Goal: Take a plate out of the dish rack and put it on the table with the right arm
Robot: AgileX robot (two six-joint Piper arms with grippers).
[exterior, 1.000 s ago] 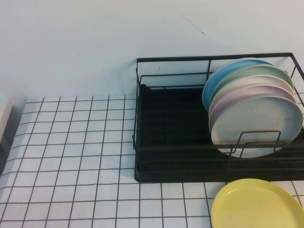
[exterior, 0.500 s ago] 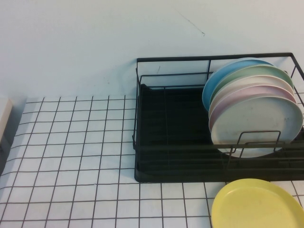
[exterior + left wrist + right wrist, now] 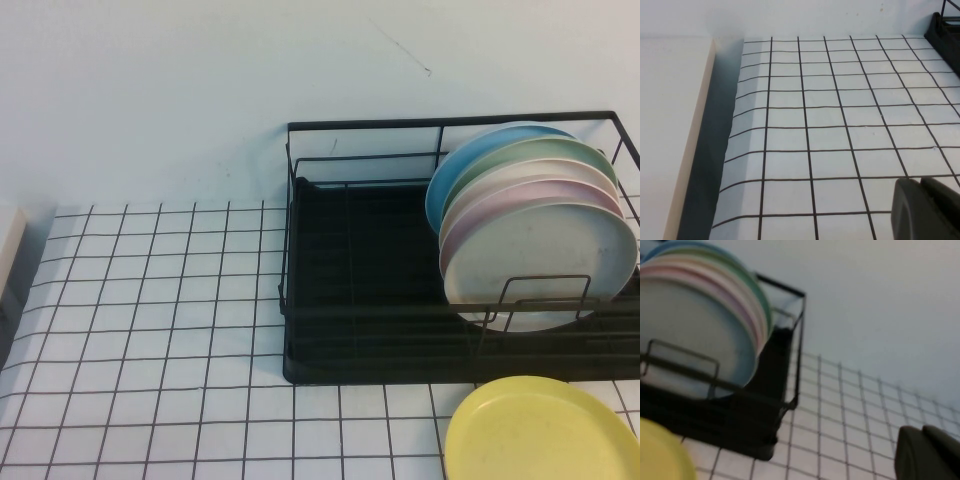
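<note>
Setting: pale blue wall behind the table (image 3: 150, 330), a white surface with a grid of thin black lines; a pale beige ledge (image 3: 670, 125) runs along its left edge, set apart by a dark gap.

Rack (image 3: 380, 300): black wire, black tray base; stands at the far right of the table, against the wall; its left half holds nothing.

Plates in rack: five stand on edge, stacked close in the right half; from the back, blue (image 3: 480, 150), green (image 3: 545, 150), cream (image 3: 560, 170), pink (image 3: 475, 225), then the grey plate (image 3: 545, 260) at the front, faintly speckled, leaning behind a low wire loop.

Yellow plate (image 3: 540, 430): lies flat at the near right edge of the table, just in front of the rack.

Left gripper (image 3: 927, 207): black tip over the bare grid near the table's left side; fingers together; holds nothing.

Right gripper (image 3: 927, 452): dark tip above the table to the right of the rack; closed; holds nothing.
</note>
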